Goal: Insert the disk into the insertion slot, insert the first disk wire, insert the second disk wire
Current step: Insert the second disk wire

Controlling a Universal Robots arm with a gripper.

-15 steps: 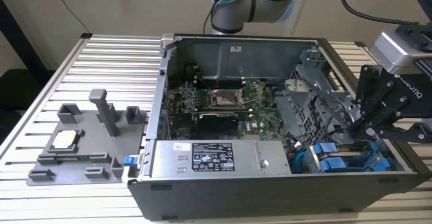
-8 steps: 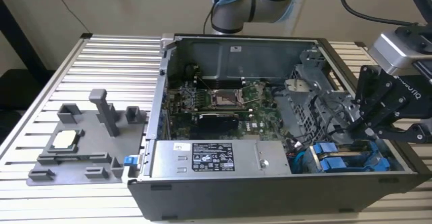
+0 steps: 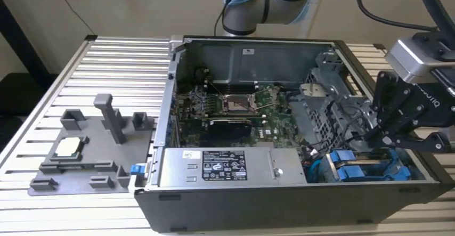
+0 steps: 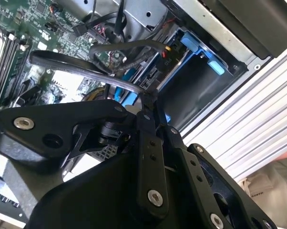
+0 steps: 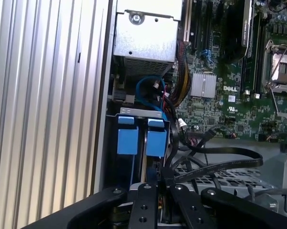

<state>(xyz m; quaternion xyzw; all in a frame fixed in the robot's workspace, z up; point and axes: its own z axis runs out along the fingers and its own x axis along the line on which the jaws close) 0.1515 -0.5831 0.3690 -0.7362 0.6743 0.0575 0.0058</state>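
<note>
My gripper (image 3: 372,138) hangs over the case's corner at the exterior view's right, just above the drive cage. In both wrist views its fingers (image 4: 144,125) are pinched together on a flat black disk wire (image 4: 81,64), which loops back toward the motherboard. Two blue carrier fronts (image 5: 128,139) (image 5: 156,141) sit side by side in the grey cage holding the insertion slot (image 5: 140,112). Which of them is the disk I cannot tell. The gripper tips (image 5: 165,180) are close behind the right-hand carrier in the first wrist view. Blue carriers (image 3: 355,168) lie directly below the gripper.
The grey power-supply box (image 3: 220,167) fills the case's near side beside the cage. Loose black and blue cables (image 5: 150,88) crowd the gap between them. The motherboard (image 3: 235,105) lies deeper in. A grey fixture (image 3: 85,151) stands on the slatted table at the exterior view's left.
</note>
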